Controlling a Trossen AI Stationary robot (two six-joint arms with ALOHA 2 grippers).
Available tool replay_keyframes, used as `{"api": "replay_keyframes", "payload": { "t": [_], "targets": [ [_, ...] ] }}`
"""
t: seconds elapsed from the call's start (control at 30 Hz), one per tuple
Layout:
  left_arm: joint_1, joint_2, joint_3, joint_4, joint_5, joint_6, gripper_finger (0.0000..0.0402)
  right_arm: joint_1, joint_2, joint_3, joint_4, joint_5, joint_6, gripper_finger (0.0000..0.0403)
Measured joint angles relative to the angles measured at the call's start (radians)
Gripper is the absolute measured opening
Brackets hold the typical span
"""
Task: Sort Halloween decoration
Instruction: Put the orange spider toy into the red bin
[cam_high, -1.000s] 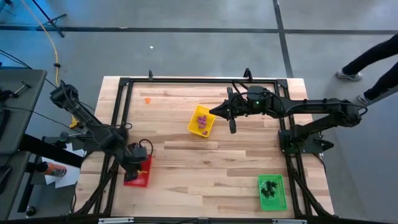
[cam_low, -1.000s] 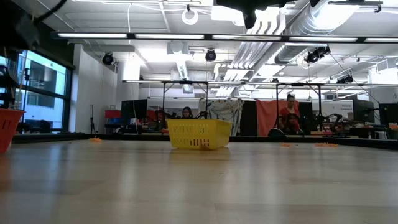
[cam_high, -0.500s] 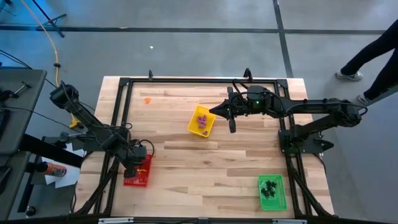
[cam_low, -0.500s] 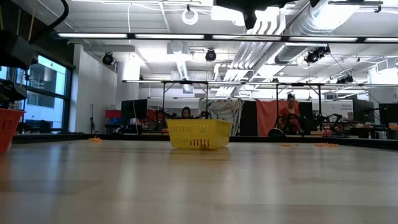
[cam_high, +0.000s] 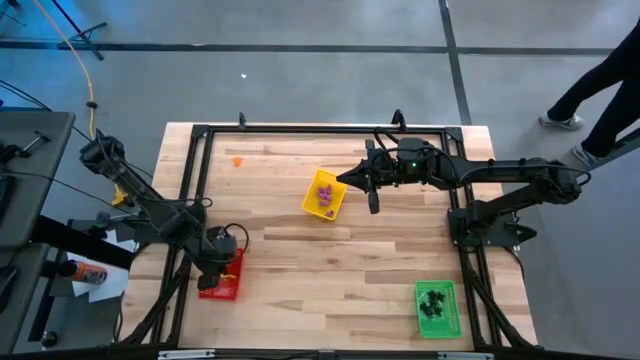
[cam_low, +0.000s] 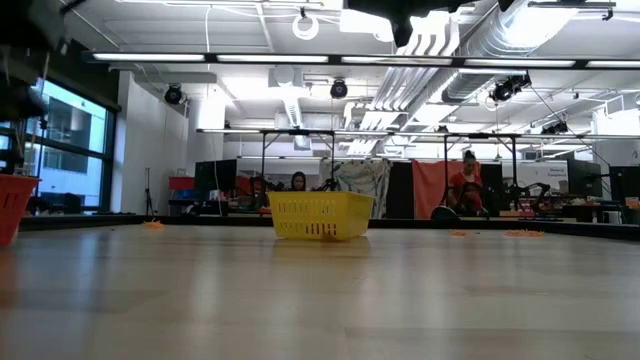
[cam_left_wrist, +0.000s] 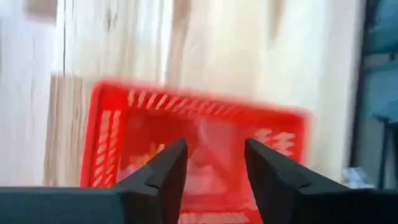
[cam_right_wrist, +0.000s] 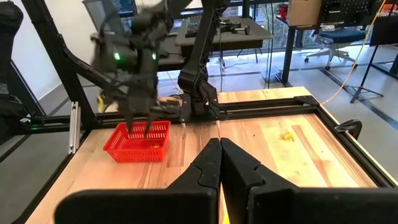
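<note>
High view – change: the left gripper (cam_high: 222, 262), poised over the red rectangular slatted plastic basket (cam_high: 222, 279) near the table's left edge, is judged to have released a piece into it; a second ago it hung just above and beside the same basket, so the arm has hardly shifted.
High view – task's things: purple trinkets (cam_high: 325, 194) are seen in the yellow rectangular plastic basket (cam_high: 312, 205) at mid-table, black trinkets (cam_high: 433, 301) in the green rectangular plastic tray (cam_high: 448, 322) at the near right, and a lone small orange trinket (cam_high: 237, 160) lies on the pale wooden table (cam_high: 330, 270) at the far left, well apart from every basket.
High view – right arm: the right gripper (cam_high: 373, 203) is held just beside the yellow basket, the arm stretched in from the right; no movement since a second ago is seen.

Low view: the yellow basket (cam_low: 320, 215) is seen standing at mid-table and the red basket (cam_low: 10, 205) is cut by the left edge; orange specks on the far tabletop are too small to identify.

Left wrist view – tool: the fingers (cam_left_wrist: 161, 177) are parted, with nothing between them, directly above the red basket (cam_left_wrist: 186, 140); its contents are blurred.

Right wrist view – tool: the fingers (cam_right_wrist: 208, 168) are pressed together, empty. The left gripper (cam_right_wrist: 140, 127) is seen just above the red basket (cam_right_wrist: 138, 143), and orange trinkets (cam_right_wrist: 286, 135) lie on the boards.

Meaning for the task: one orange piece is judged delivered; orange pieces on the table are left to collect.
</note>
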Motion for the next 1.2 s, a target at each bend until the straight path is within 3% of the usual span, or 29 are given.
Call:
{"api": "replay_keyframes", "payload": {
  "t": [0.1, 0.23, 0.37, 0.47, 0.57, 0.67, 0.77, 1.2],
  "targets": [
    [0.043, 0.0, 0.111, -0.044, -0.041, 0.061, 0.0166, 0.0, 0.0, 0.0, 0.0, 0.0, -0.023, 0.0],
    [0.135, -0.001, 0.241, -0.043, -0.229, 0.209, 0.0174, 0.0, 0.0, 0.0, 0.0, -0.001, -0.051, 0.0],
    [0.298, -0.001, 0.296, 0.036, -0.412, 0.381, 0.0174, 0.0, 0.0, 0.0, 0.0, -0.001, -0.052, 0.0],
    [0.449, 0.0, 0.296, 0.153, -0.437, 0.48, 0.0175, 0.0, 0.0, 0.0, 0.0, -0.001, -0.052, 0.0],
    [0.595, 0.003, 0.265, 0.359, -0.404, 0.595, 0.0175, 0.0, 0.0, 0.0, 0.0, -0.001, -0.052, 0.0],
    [0.72, 0.006, 0.194, 0.651, -0.3, 0.689, 0.0175, -0.002, 0.0, 0.0, 0.0, -0.001, -0.097, 0.0],
    [0.805, 0.026, 0.136, 0.92, -0.198, 0.691, 0.0175, -0.002, 0.0, 0.0, 0.002, -0.001, -0.108, 0.0],
    [0.828, 0.06, 0.119, 1.001, -0.045, 0.784, 0.0175, -0.013, 0.0, 0.0, 0.087, -0.001, -0.112, 0.0]
  ]
}}
